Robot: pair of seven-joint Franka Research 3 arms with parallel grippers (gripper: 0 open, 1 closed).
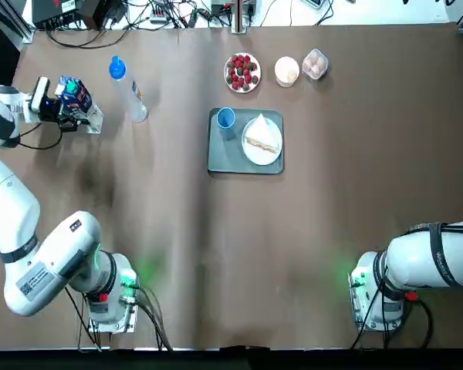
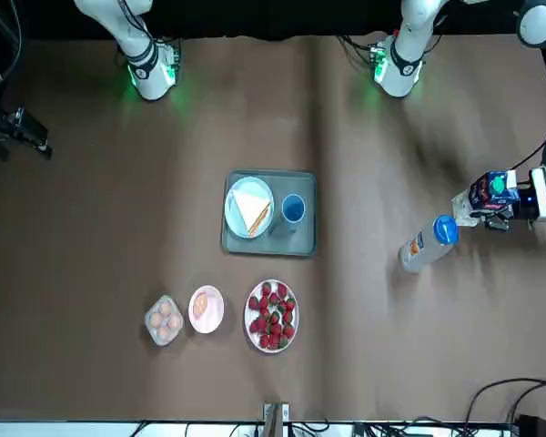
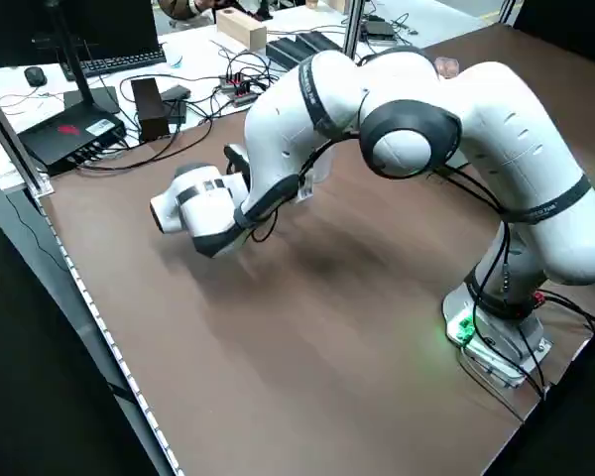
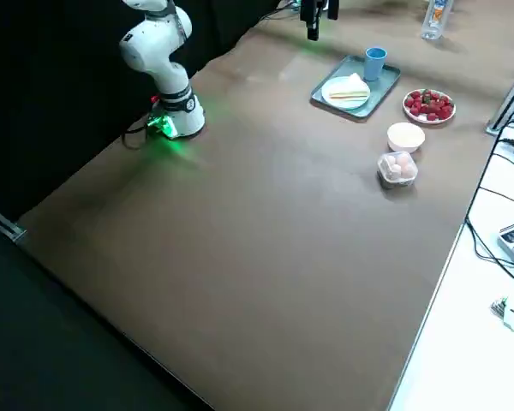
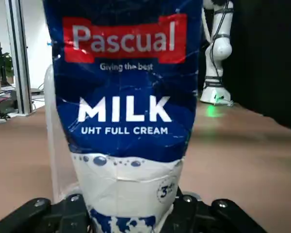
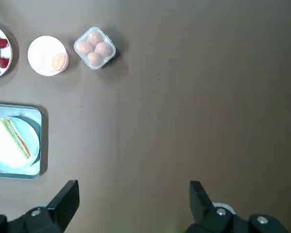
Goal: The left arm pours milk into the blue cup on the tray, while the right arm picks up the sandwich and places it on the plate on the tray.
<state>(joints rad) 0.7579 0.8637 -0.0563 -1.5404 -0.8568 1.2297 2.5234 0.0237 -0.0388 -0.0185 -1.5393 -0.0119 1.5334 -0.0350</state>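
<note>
1. The left gripper (image 5: 128, 213) is closing its two fingers on opposite sides of the milk (image 1: 73, 94), holding the carton at the robot's left side of the table (image 1: 201, 301).
2. The milk is showing its blue printed face to the wrist camera; it is being held well apart from the tray (image 1: 245, 163), near the clear bottle (image 1: 130, 91) with its blue cap.
3. The right gripper (image 6: 134, 194) is holding its fingers wide apart, with nothing between them, to the robot's right of the tray.
4. The blue cup (image 1: 226, 122) is standing upright on the tray, beside the plate (image 1: 255, 156), on the left arm's side.
5. The plate is resting on the tray, and the sandwich (image 1: 261, 132) is lying on the plate, apart from both grippers.
6. Beyond the tray from the arm bases, the strawberry dish (image 1: 242, 72), the white bowl (image 1: 286, 71) and the clear egg container (image 1: 315, 64) are sitting in a row; the bowl is standing between the other two.
</note>
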